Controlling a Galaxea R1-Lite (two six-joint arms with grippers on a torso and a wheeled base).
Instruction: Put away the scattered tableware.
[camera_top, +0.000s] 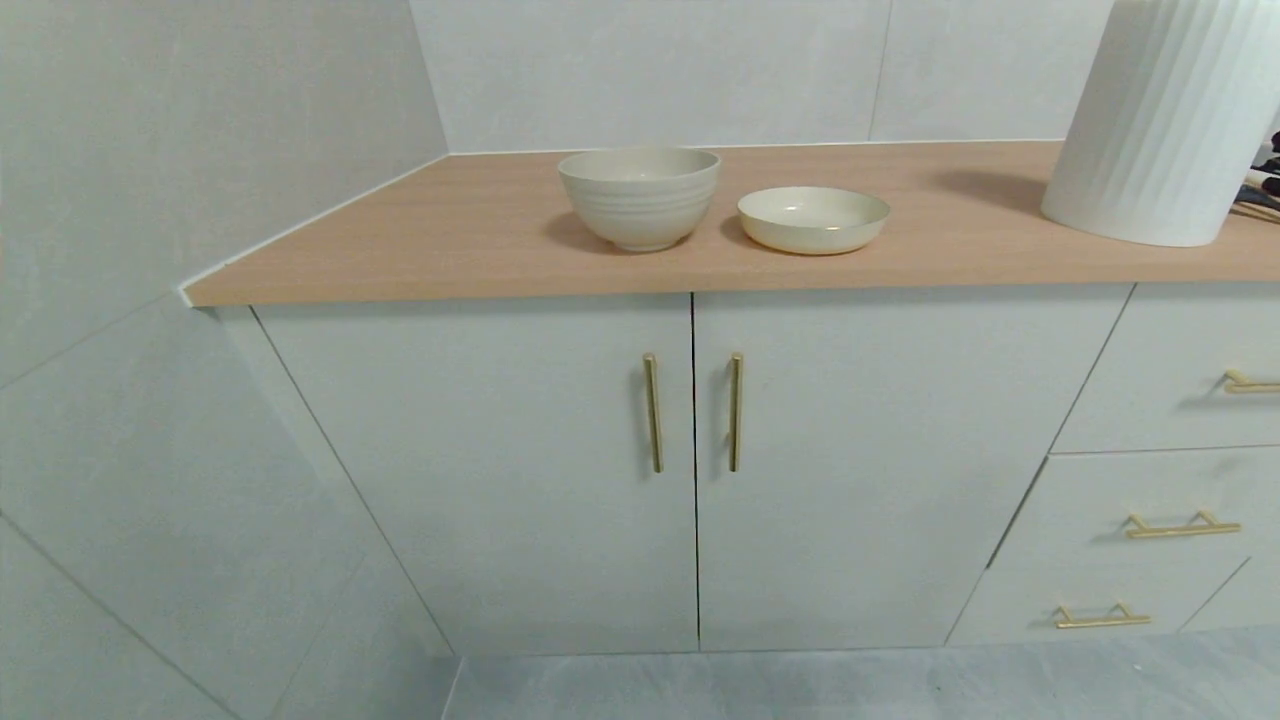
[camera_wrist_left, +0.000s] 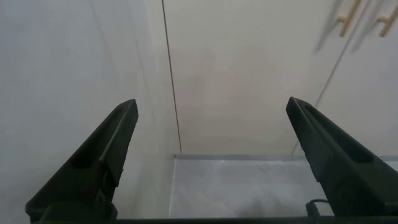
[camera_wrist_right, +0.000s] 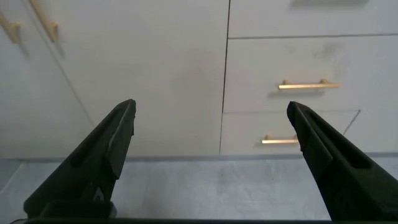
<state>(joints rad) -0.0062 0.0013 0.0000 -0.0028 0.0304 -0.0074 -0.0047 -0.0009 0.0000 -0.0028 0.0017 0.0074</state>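
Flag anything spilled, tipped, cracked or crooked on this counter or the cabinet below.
Nothing stands out. The bowl and the shallow dish sit upright, side by side but apart, on the counter with no spill around them, and both cabinet doors are shut.

The white ribbed container (camera_top: 1160, 120) is cut off at the top edge, half hiding dark objects (camera_top: 1265, 185) behind it.

On the counter (camera_top: 480, 240): bowl (camera_top: 640, 197), with shallow dish (camera_top: 813, 219) just beside at its 3 o'clock, not touching. Well off toward 2 o'clock, tall container (camera_top: 1170, 120) at the counter's right end. Below, at 6 o'clock, two cabinet doors (camera_top: 500, 470) side by side; at their 3 o'clock, stacked drawers (camera_top: 1150, 370). Under all, floor (camera_top: 800, 685).
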